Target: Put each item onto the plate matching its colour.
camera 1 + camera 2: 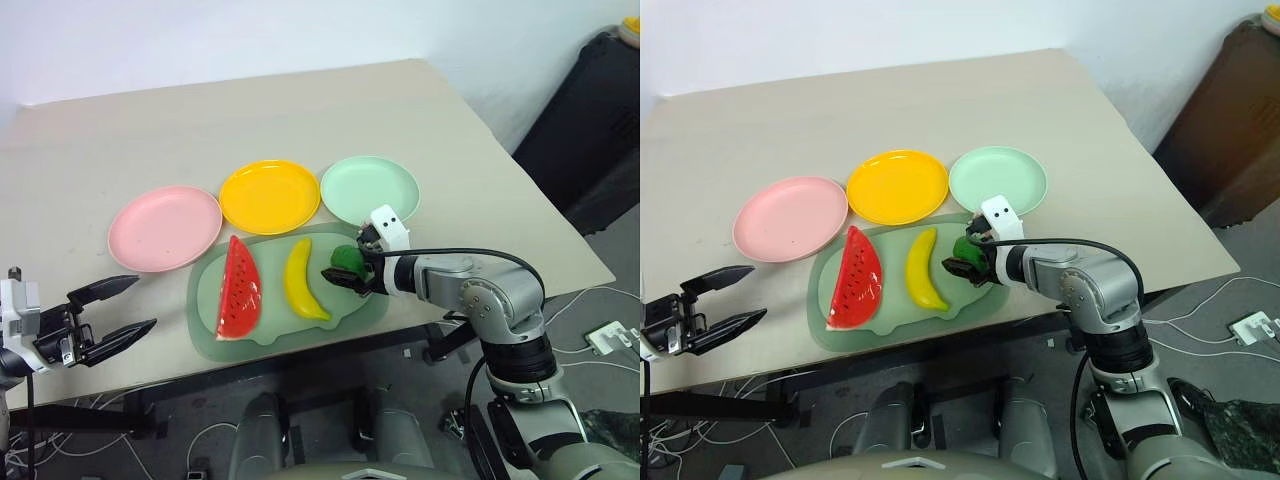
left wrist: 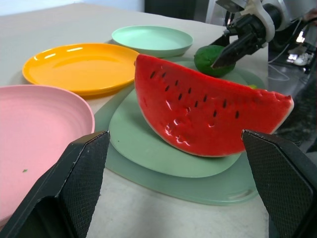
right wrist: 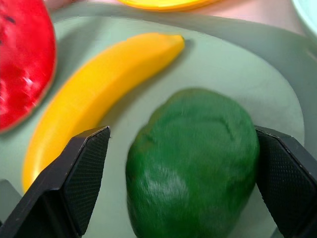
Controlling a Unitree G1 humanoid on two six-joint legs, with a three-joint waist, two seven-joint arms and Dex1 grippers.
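On the pale green pig-shaped board (image 1: 280,340) lie a red watermelon wedge (image 1: 240,290), a yellow banana (image 1: 303,280) and a small dark green round fruit (image 3: 193,153). My right gripper (image 1: 346,264) is open and lowered over the board's right end, one finger on each side of the green fruit. Behind the board stand the pink plate (image 1: 165,228), the yellow plate (image 1: 270,195) and the mint green plate (image 1: 370,188), all bare. My left gripper (image 1: 143,303) hangs open and holds nothing at the table's front left edge, pointing toward the watermelon.
The beige table's front edge (image 1: 150,375) runs just below the board. A dark cabinet (image 1: 590,110) stands off the right side. Cables and a power strip (image 1: 610,338) lie on the floor at the right.
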